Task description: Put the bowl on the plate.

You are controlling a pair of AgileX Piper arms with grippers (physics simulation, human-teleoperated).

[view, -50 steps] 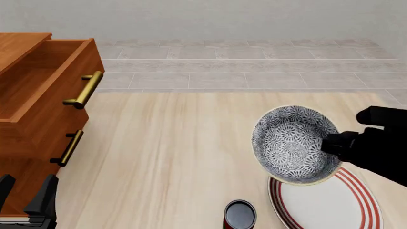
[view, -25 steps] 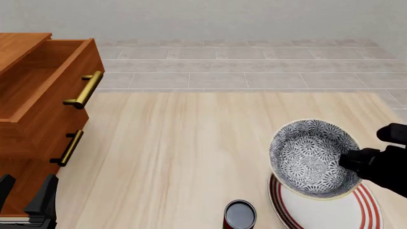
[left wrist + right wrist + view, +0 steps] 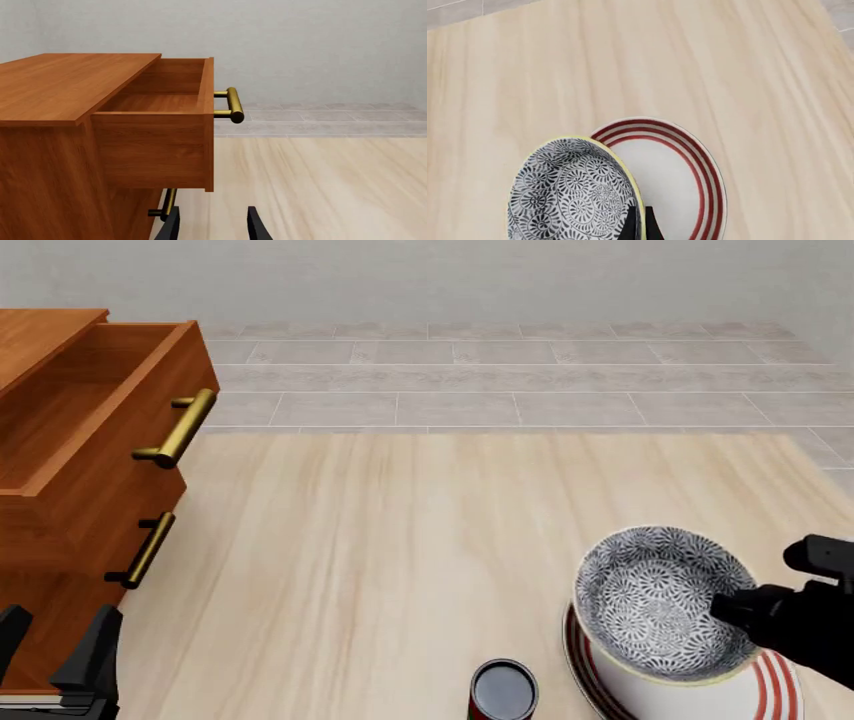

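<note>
The bowl [image 3: 658,602], grey-and-white floral with a pale yellowish rim, hangs tilted low over the plate [image 3: 577,660], a white plate with red rings at the table's near right. Whether the two touch is not visible. My right gripper [image 3: 734,608] is shut on the bowl's right rim. In the right wrist view the bowl [image 3: 567,195] covers part of the plate [image 3: 684,165], and the right gripper [image 3: 639,225] pinches the bowl's edge. My left gripper [image 3: 51,652] stands open and empty at the near left, by the cabinet; its fingers [image 3: 257,229] show in the left wrist view.
A wooden cabinet [image 3: 80,470] with its top drawer pulled out and brass handles [image 3: 180,427] fills the left side. A small dark red can [image 3: 503,690] stands just left of the plate. The cabinet [image 3: 80,130] takes up much of the left wrist view.
My right gripper has carried the bowl toward me, slightly to the right and downward, from beyond the plate's far edge to low over the plate. The left arm has not moved.
</note>
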